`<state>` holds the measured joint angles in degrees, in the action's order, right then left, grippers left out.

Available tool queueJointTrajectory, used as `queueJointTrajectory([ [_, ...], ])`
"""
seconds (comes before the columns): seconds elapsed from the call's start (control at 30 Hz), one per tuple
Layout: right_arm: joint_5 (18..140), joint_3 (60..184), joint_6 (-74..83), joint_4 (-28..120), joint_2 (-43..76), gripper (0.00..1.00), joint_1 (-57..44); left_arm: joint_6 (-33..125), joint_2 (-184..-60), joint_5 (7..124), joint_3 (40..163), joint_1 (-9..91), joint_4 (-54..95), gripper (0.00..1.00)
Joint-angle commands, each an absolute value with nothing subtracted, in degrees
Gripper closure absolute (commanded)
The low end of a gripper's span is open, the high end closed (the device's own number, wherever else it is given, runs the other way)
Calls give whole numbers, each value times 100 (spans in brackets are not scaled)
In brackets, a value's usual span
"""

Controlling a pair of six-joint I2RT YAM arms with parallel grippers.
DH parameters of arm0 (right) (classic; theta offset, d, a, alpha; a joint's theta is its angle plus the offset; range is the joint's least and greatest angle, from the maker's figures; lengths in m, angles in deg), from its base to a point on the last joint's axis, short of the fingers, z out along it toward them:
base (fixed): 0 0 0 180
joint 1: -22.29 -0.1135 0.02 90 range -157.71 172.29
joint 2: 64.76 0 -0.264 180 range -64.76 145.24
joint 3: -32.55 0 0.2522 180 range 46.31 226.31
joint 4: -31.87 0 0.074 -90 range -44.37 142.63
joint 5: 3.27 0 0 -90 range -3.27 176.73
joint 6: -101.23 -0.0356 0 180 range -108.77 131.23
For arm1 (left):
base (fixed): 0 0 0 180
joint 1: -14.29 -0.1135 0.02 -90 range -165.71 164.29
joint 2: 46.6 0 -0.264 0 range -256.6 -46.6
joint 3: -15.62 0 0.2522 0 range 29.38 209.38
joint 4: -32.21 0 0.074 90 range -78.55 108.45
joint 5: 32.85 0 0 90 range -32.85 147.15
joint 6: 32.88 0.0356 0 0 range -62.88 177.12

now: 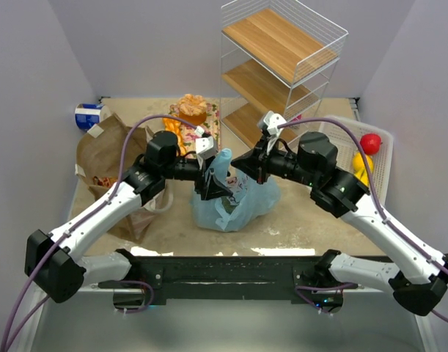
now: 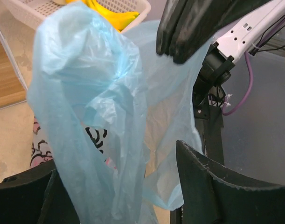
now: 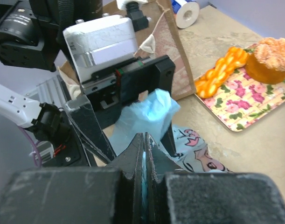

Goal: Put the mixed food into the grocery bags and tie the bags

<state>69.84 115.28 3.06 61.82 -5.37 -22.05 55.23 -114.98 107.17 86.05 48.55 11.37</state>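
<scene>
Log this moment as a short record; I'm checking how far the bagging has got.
blue bag: centre, between both hands
right hand: shut on blue bag's plastic
left hand: open, bag plastic in the gap
brown paper bag: left side
blue-and-white roll: far left corner, outside both bags
white basket: right side, red and yellow items inside

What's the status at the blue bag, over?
Left gripper open around light-blue bag plastic. Right gripper shut on same bag. No knot visible. Brown paper bag left, not obstructing.
</scene>
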Motion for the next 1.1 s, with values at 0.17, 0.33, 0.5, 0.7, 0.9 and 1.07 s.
queueJointTrajectory([
  [0.17,6370,11636,94,5601,-271,100,-2227,4605,-11779,10821,8528,5103,2591,26],
  [0.33,6597,11609,7,5530,-175,100,-2227,4438,-11929,10927,8572,5217,2820,25],
  [0.5,6775,11539,-274,5337,-60,100,-2227,4306,-12034,10989,8502,5410,3161,24],
  [0.7,6730,11416,-389,5152,45,100,-2219,3972,-12052,10936,8273,5437,3708,24],
  [0.9,6949,11232,-503,5082,-34,100,-2227,3613,-12104,10664,8072,5437,4278,25],
  [1.07,7318,11047,-933,4942,-174,100,-2227,3216,-12157,10375,7825,5437,4945,38],
])
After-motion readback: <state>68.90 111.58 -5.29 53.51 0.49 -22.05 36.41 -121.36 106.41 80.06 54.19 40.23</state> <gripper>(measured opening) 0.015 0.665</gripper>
